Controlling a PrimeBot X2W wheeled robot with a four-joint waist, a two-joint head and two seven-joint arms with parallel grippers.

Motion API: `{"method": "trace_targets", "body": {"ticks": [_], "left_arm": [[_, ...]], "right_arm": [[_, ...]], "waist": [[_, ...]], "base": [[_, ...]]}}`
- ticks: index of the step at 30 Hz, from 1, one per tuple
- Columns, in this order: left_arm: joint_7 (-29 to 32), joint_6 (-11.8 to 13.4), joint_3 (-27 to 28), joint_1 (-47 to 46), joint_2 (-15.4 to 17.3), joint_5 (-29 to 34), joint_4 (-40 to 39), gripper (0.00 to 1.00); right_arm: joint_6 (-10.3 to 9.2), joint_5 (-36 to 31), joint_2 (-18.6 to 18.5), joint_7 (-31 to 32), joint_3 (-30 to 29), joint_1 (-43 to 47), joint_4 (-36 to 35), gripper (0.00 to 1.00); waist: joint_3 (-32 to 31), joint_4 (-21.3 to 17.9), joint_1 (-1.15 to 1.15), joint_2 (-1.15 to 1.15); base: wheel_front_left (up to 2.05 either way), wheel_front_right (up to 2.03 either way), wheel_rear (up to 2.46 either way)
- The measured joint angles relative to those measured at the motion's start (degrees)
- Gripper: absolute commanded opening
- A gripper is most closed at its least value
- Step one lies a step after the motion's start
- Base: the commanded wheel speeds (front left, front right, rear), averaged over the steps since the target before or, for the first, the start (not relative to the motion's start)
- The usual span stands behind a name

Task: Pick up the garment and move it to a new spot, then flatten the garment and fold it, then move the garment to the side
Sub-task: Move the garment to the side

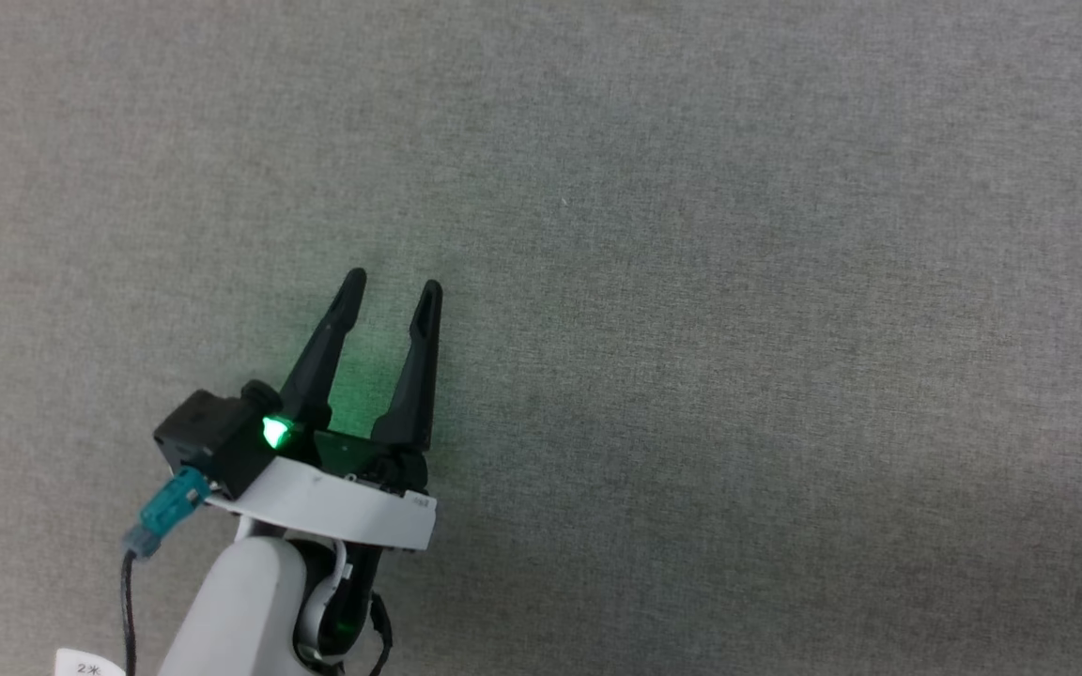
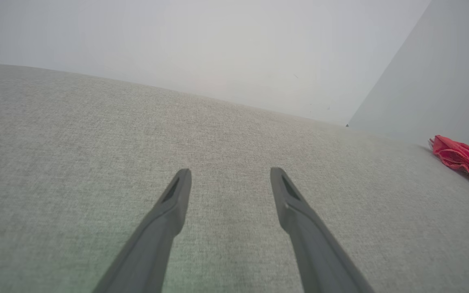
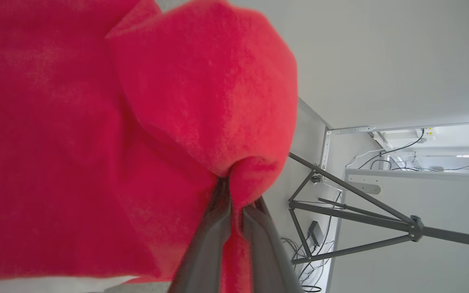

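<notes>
Risk of losing garment [image 3: 96, 122], pinched by 1 small fold between right gripper [image 3: 240, 195] fingers; left gripper [image 1: 392, 282] fingers wide, empty.

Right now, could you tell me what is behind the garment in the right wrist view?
Past the right edge of the garment, a dark tripod, cables and a pale wall show; the red cloth covers everything else behind it.
</notes>
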Motion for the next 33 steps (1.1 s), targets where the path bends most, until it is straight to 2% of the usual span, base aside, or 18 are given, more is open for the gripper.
{"method": "trace_targets", "body": {"ticks": [2,4,5,6,13,17,23,28,33], "left_arm": [[0.0,0.0,-0.21,-0.44,0.03,0.05,0.13,1.0],[0.0,0.01,-0.21,-0.46,0.07,0.05,0.29,1.0],[0.0,0.01,-0.16,-0.44,0.11,0.07,0.38,1.0],[0.0,0.0,-0.11,-0.41,0.12,0.07,0.48,1.0],[0.0,0.01,0.35,0.69,0.48,0.16,1.15,1.0],[0.0,0.0,0.77,1.43,0.86,0.15,1.38,1.0],[0.0,0.0,2.0,3.7,2.01,0.16,2.08,1.0],[0.0,0.0,3.44,5.83,2.87,0.32,2.7,1.0],[0.0,0.0,5.57,8.65,3.7,0.92,2.99,1.0]], "right_arm": [[0.0,-0.38,1.14,-0.69,-0.63,-0.69,2.1,0.0],[0.0,-1.16,2.02,-1.75,-0.91,-0.95,3.42,0.37],[0.01,-1.68,2.46,-2.2,-1.08,-1.37,4.11,0.48],[0.0,-2.46,2.82,-2.34,-1.22,-1.79,4.8,1.0],[0.01,-4.54,6.25,-6.0,-2.98,-3.65,8.53,1.0],[0.0,-5.43,8.95,-10.29,-4.46,-4.24,9.85,1.0],[0.0,-3.33,15.96,-22.03,-7.56,-2.26,9.89,1.0],[0.0,-2.3,23.24,-32.42,-9.76,2.12,9.22,1.0],[0.0,-2.48,29.3,-35.87,-13.12,8.34,5.97,1.0]], "waist": [[0.25,0.15,0.0,0.0],[0.14,0.21,0.0,0.0],[0.0,0.17,0.0,0.0],[-0.21,0.12,0.0,0.0],[-2.76,-0.74,0.0,0.0],[-5.04,-1.43,0.0,0.0],[-9.41,-2.55,0.0,0.0],[-13.26,-3.82,0.0,0.0],[-16.99,-5.33,0.0,0.0]], "base": [[0.0,0.0,0.0],[0.0,0.0,0.0],[0.0,0.0,0.0],[0.0,0.0,0.0],[0.0,0.0,0.0],[0.0,0.0,0.0],[0.0,0.0,0.0],[0.0,0.0,0.0],[0.0,0.0,0.0]]}}
